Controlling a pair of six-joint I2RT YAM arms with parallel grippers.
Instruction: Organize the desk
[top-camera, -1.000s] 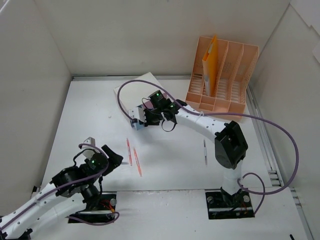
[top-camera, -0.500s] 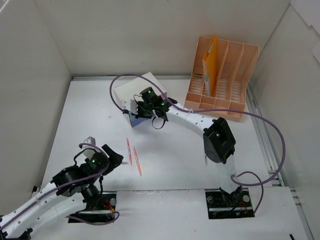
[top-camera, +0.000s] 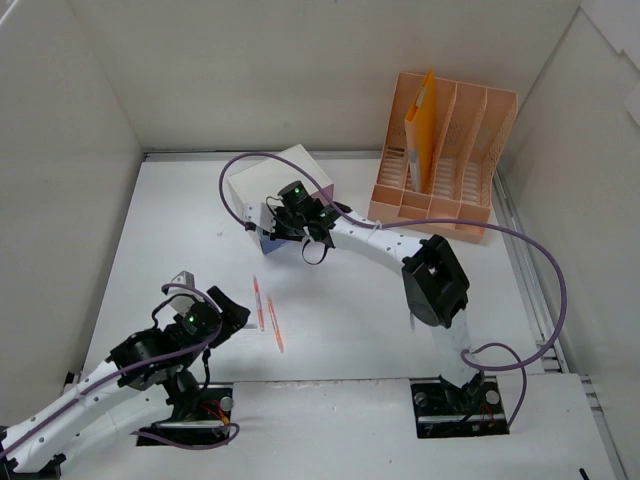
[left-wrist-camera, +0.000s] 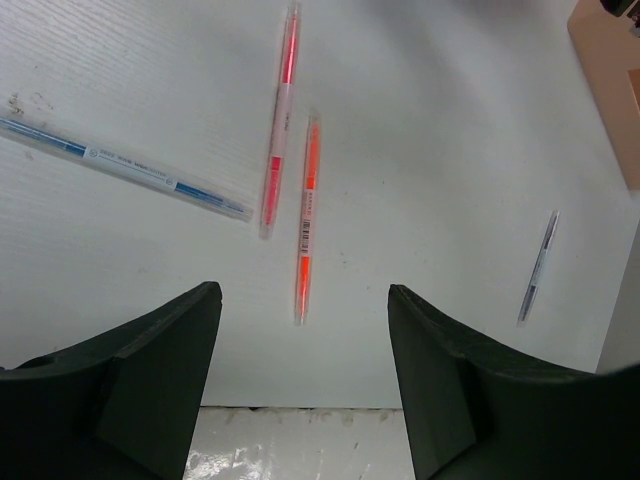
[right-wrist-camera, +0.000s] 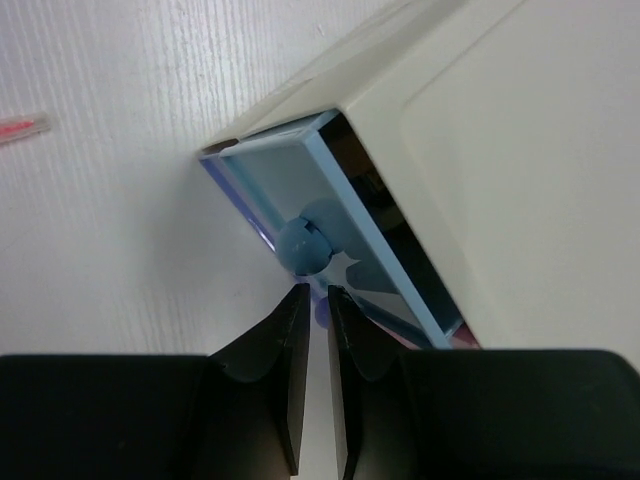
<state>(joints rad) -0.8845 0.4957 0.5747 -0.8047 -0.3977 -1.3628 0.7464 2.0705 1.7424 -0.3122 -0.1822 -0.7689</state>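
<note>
On the white desk (top-camera: 350, 330) stands a small white drawer box (top-camera: 270, 180). Its light blue drawer (right-wrist-camera: 300, 190) shows a dark gap behind its front. My right gripper (right-wrist-camera: 312, 292) sits just below the drawer's round blue knob (right-wrist-camera: 305, 245), its jaws parted by a narrow slit, with nothing between them. My left gripper (left-wrist-camera: 305, 300) hovers open above the near desk edge. Just beyond it lie a pink pen (left-wrist-camera: 280, 120), an orange pen (left-wrist-camera: 307, 215), a blue pen (left-wrist-camera: 125, 168) and a thin grey pen (left-wrist-camera: 537, 268).
A peach file rack (top-camera: 445, 150) with an orange folder (top-camera: 420, 125) stands at the back right. Upright white panels wall in the left, back and right sides. The right arm and its purple cable (top-camera: 540, 260) stretch across the middle.
My right arm has moved left and back toward the box, and the blue drawer has gone in with it. Its jaws have parted slightly. The left arm barely shifted.
</note>
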